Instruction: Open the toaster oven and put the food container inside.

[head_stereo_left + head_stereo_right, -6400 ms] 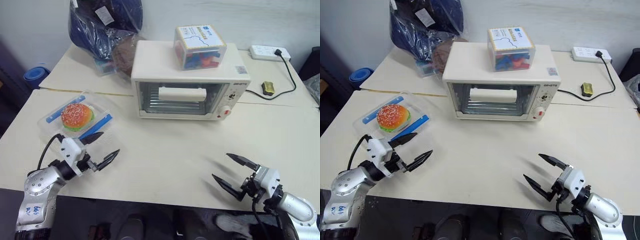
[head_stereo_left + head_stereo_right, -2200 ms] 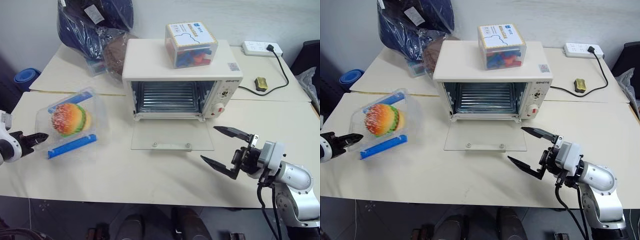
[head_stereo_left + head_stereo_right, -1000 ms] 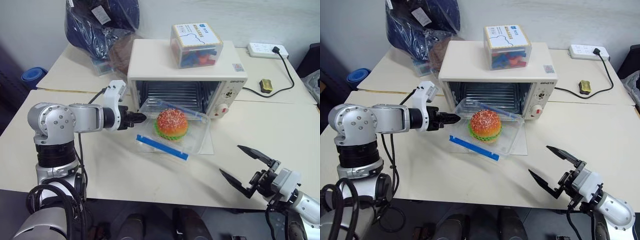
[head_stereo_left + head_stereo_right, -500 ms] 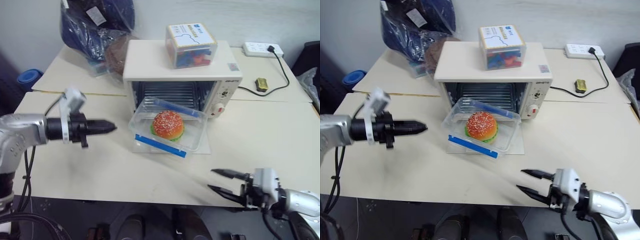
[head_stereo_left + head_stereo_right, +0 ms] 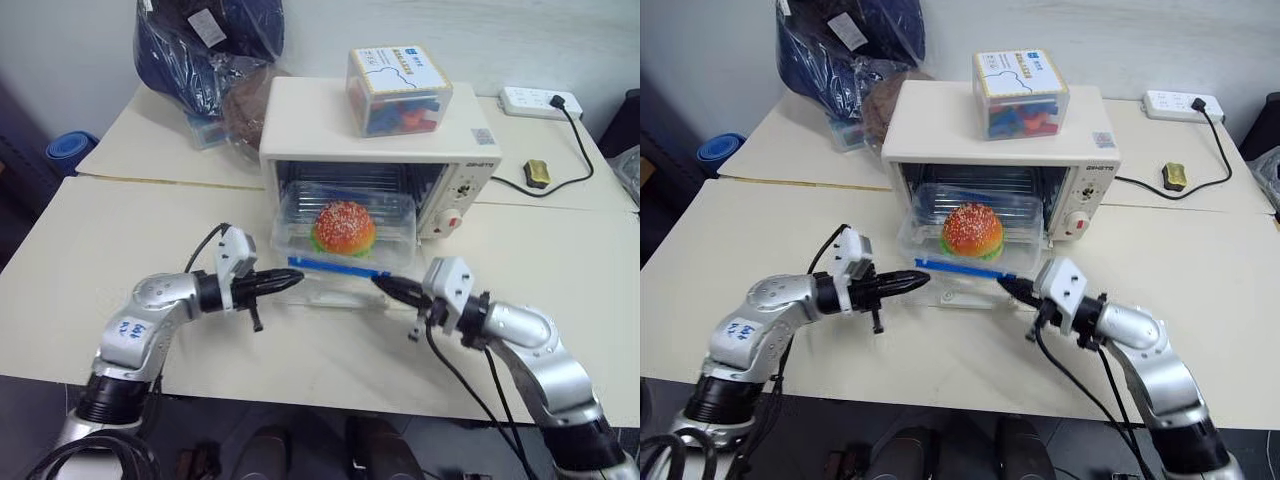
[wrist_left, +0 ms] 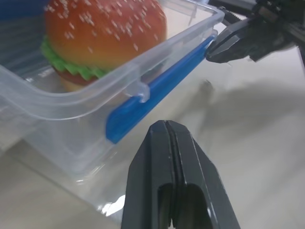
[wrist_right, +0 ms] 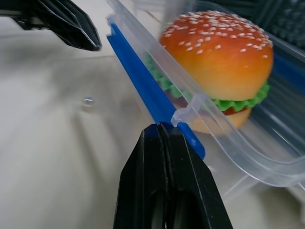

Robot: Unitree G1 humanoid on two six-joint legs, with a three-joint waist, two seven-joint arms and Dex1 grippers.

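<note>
The cream-white toaster oven (image 5: pixel 320 120) stands open at the back of the table, its glass door (image 5: pixel 335 292) lying flat in front. The food container (image 5: pixel 300 222), clear with a blue strip (image 5: pixel 335 266) and a toy burger (image 5: pixel 344 227) inside, sits on the door, its far half in the oven mouth. My left gripper (image 5: pixel 295 276) is shut, its tip just short of the strip's left end (image 6: pixel 157 90). My right gripper (image 5: pixel 383 285) is shut too, its tip against the strip's right end (image 7: pixel 143 88). Neither holds anything.
A clear box of colourful pieces (image 5: pixel 398 90) stands on the oven top. A dark blue bag (image 5: pixel 205 50) lies at the back left. A white power strip (image 5: pixel 540 102) with its cable and a small yellowish object (image 5: pixel 537 175) are at the back right.
Both grippers have swung in to the container's near edge, and the right one has shut. The container has slid further into the oven mouth.
</note>
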